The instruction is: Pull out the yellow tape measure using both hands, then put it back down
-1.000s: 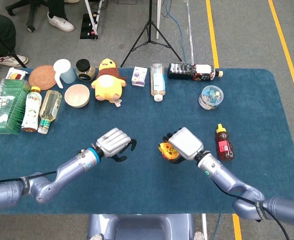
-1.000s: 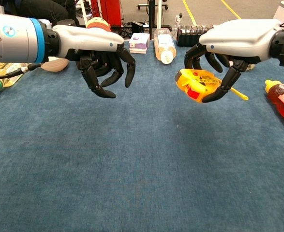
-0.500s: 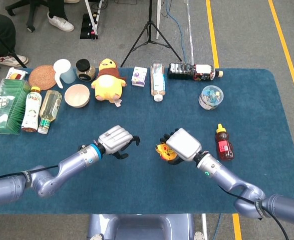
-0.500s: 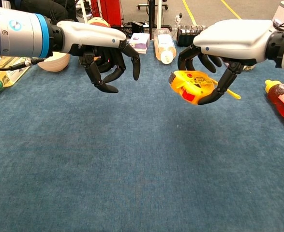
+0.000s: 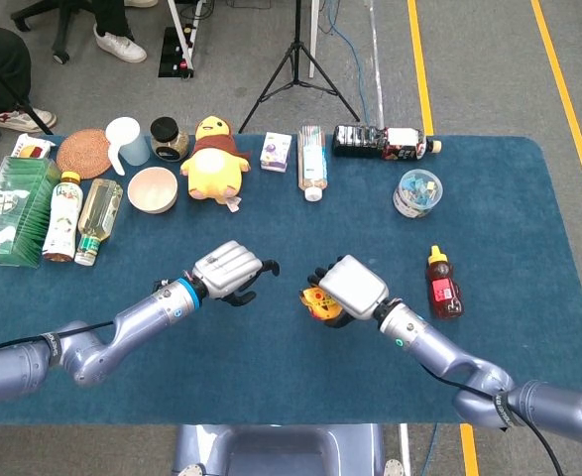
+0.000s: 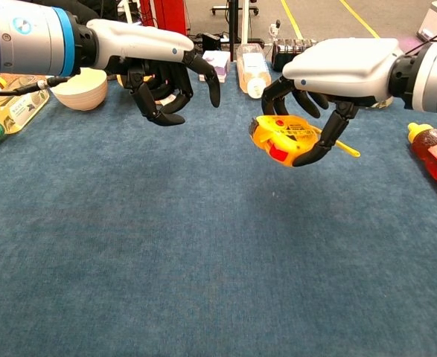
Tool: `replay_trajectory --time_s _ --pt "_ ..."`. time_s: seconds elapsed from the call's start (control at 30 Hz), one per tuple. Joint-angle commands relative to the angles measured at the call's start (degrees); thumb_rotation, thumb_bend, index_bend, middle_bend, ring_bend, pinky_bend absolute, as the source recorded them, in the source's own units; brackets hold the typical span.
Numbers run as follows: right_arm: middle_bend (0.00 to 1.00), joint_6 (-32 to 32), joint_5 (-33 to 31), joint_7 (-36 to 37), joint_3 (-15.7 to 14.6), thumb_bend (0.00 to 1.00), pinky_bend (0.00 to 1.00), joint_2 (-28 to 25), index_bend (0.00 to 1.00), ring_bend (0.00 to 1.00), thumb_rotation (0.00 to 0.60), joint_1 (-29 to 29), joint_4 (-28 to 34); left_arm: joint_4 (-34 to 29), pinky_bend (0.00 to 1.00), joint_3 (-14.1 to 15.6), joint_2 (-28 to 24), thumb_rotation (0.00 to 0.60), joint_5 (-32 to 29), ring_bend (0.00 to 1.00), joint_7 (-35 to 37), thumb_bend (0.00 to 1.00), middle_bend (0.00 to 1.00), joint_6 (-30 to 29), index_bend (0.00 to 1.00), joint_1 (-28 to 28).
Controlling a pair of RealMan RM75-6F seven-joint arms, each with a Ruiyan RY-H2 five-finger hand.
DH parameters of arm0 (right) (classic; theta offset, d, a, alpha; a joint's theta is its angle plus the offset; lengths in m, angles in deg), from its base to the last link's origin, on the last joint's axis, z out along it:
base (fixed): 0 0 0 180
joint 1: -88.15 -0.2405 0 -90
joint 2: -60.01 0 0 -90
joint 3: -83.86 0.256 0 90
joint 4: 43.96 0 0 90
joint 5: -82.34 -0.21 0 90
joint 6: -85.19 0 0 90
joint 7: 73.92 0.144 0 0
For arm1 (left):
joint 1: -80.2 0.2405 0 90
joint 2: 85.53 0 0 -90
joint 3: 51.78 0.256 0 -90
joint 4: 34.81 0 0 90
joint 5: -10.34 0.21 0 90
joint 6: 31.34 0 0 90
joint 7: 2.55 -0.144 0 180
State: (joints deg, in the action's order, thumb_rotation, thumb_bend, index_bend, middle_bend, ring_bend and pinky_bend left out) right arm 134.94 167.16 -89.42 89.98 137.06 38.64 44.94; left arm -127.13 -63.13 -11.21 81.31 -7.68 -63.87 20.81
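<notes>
**Right hand holds the yellow tape measure off the table; left hand hangs empty beside it**

The right hand [image 6: 337, 71] grips the yellow tape measure [image 6: 286, 138] from above, its dark fingers [image 6: 324, 141] clamped around the case. In the chest view the case hangs clear of the blue table [image 6: 203, 260], tilted, with a red patch on its underside and a thin yellow strip poking out to the right. In the head view the tape measure [image 5: 317, 302] shows only partly under the hand, near the table's middle.

The left hand [image 6: 162, 74] holds nothing; its fingers [image 6: 158, 111] are curled down and in, one reaching out toward the right hand. The two hands are near each other but not touching.

Along the far edge lie a plush duck [image 5: 214, 159], a wooden bowl [image 5: 153, 189], a white scoop [image 5: 125, 140], a woven coaster [image 5: 82, 153] and bottles lying on their sides. A red sauce bottle [image 5: 442, 284] lies just right of the right hand.
</notes>
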Motion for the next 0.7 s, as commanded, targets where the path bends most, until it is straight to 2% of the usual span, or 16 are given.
replay_trajectory --time_s 0.03,0.53,0.63,0.7 --pt "0.62 -0.20 -0.37 -0.03 0.17 0.22 0.55 0.15 0.59 0.59 0.414 -0.12 -0.09 -0.27 0.79 0.35 -0.17 0.600 -0.14 0.74 -0.10 0.40 0.69 0.33 0.26 -0.31" --pt "0.62 -1.09 -2.44 0.10 0.49 0.22 0.55 1.18 0.59 0.59 0.416 -0.50 -1.05 -0.87 0.78 1.35 -0.28 0.600 -2.11 0.72 2.28 0.41 0.69 1.36 0.16 -1.14" --pt "0.62 -1.08 -2.79 0.07 0.39 0.22 0.55 1.15 0.59 0.59 0.416 -0.36 -1.15 -0.23 0.69 1.62 -0.29 0.600 -1.50 0.55 1.62 0.41 0.59 0.63 0.16 -1.31" --pt "0.62 -1.08 -2.97 0.00 0.31 0.22 0.55 1.17 0.59 0.59 0.415 -0.29 -1.18 -0.23 0.56 1.96 -0.47 0.600 -1.83 0.38 0.59 0.41 0.45 0.30 0.16 -1.45"
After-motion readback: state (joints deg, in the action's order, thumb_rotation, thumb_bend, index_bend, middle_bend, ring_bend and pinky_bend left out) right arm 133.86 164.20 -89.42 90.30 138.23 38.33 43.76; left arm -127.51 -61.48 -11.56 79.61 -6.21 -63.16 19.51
